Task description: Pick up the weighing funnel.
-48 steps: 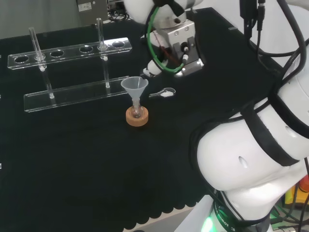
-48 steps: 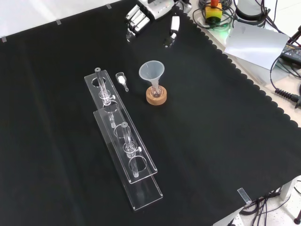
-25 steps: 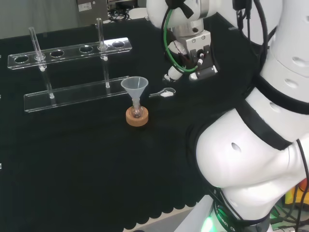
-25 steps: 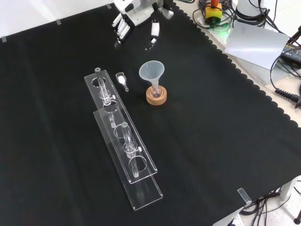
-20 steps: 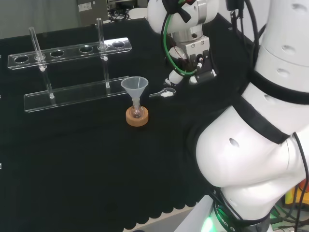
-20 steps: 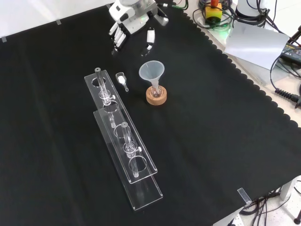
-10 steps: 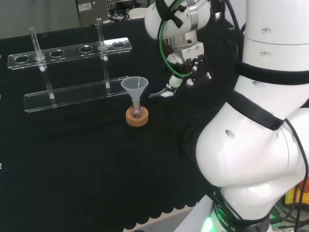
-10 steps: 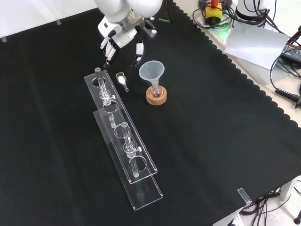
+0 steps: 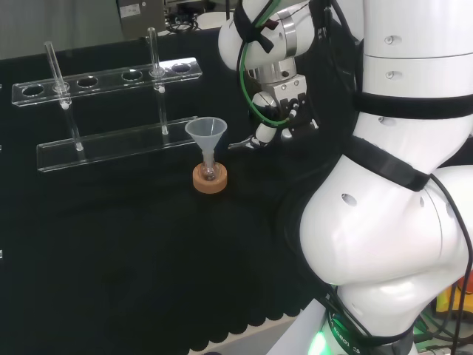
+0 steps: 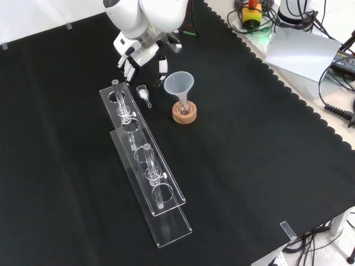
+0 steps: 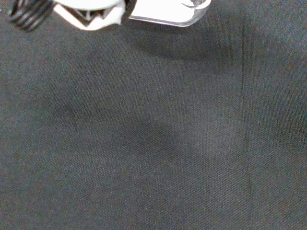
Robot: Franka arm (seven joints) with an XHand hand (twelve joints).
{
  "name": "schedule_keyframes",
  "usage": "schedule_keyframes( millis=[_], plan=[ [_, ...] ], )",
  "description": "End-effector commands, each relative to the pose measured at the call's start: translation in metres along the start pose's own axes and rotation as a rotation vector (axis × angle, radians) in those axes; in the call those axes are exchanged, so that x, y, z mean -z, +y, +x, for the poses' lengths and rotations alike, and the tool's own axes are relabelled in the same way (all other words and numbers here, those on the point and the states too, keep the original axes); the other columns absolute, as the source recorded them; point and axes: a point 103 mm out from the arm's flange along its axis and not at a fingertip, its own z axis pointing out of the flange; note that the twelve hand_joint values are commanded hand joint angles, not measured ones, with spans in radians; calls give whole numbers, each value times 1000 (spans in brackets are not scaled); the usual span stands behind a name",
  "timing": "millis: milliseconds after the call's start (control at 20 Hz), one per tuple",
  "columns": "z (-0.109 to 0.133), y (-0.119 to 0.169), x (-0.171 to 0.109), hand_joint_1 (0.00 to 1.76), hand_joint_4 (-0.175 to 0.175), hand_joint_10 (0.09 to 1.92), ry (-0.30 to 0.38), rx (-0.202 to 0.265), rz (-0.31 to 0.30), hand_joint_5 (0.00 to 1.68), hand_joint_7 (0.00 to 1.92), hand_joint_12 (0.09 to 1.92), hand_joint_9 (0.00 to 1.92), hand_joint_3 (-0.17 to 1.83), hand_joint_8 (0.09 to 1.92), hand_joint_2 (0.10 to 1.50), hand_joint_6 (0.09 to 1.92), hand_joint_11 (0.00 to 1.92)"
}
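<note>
Clear weighing funnel [image 10: 143, 94] on cloth [image 10: 249, 144] | hand [image 10: 142, 54] just beyond it, front view | unclenched, empty

you've got a black cloth [image 10: 255, 166] over the bench, with a scalloped edge on the right in the front view. the funnel [image 10: 178, 83] stands mouth up, stem in a small flask [image 9: 210, 171] on a cork ring [image 10: 184, 114]. left of it in the front view a long clear rack [image 10: 150, 183] runs toward the camera: holed top plate over a base plate, two clear tubes [image 9: 55, 70] upright in it. in the head view the rack sits behind the funnel. off the cloth, top right of the front view: grey sheet [image 10: 302, 52], red-topped yellow button [image 10: 252, 10], cables [image 10: 335, 108].
</note>
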Motion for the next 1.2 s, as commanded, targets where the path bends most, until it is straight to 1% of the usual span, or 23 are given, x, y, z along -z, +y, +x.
schedule_keyframes(
  millis=[50,300,400,550,750,1100,1200],
  plan=[
    [1,-3,-5,876,-48,577,4,-1,-5,587,583,1324,757,715,748,610,87,391],
    [6,-4,-8,873,-49,575,-4,-3,3,614,580,1318,760,740,755,593,107,393],
    [7,-4,-9,869,-49,575,-5,-4,-5,617,578,1318,761,741,756,589,110,394],
    [8,-4,-13,850,-51,575,-7,-4,-35,615,571,1317,761,741,757,579,114,395],
    [10,-2,-19,837,-53,575,-11,-7,-36,627,566,1316,762,736,761,574,125,398],
    [13,1,-20,848,-55,579,-17,-7,-41,642,564,1311,767,722,771,582,154,409],
    [13,2,-21,852,-56,579,-20,-8,-42,613,569,1302,772,702,778,592,261,418]
  ],
)
